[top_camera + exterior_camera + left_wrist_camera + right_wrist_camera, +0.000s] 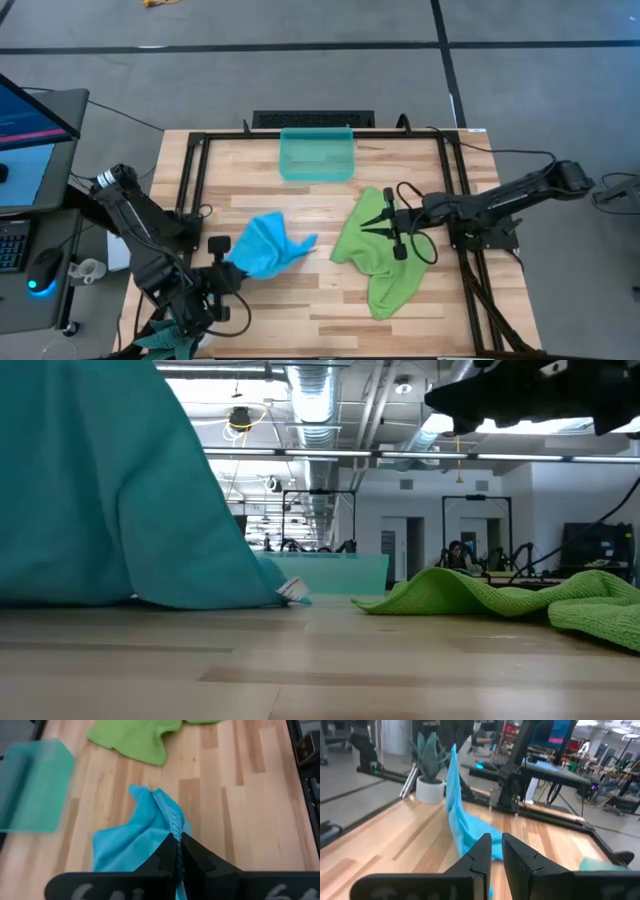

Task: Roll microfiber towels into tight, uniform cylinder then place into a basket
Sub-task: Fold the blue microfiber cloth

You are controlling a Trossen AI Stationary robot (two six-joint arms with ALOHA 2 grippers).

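My left gripper (232,258) is at the near left, raised over the table and shut on the sky-blue towel (266,246), which rises from the wood as a draped peak (453,795). In the low view that towel (110,490) fills the left side. The lime green towel (375,255) lies crumpled at centre right, resting on the table (480,592). My right gripper (364,222) hovers level above its far left part, pointing toward the table's left, fingers (497,851) a narrow gap apart with nothing between them. The teal see-through basket (317,153) stands at the far middle. My left gripper pinches the blue towel's stitched hem edge (175,822) between its two fingers, which slant down from the near left. The cloth hangs slack below them. Its lower folds (125,845) lie spread on the table.
Black frame rails (192,180) run along the table's left, right and far sides. A potted plant (427,755) stands at the near left corner. A monitor and a mouse (42,270) sit off the left edge. Bare wood (300,310) shows near the front middle.
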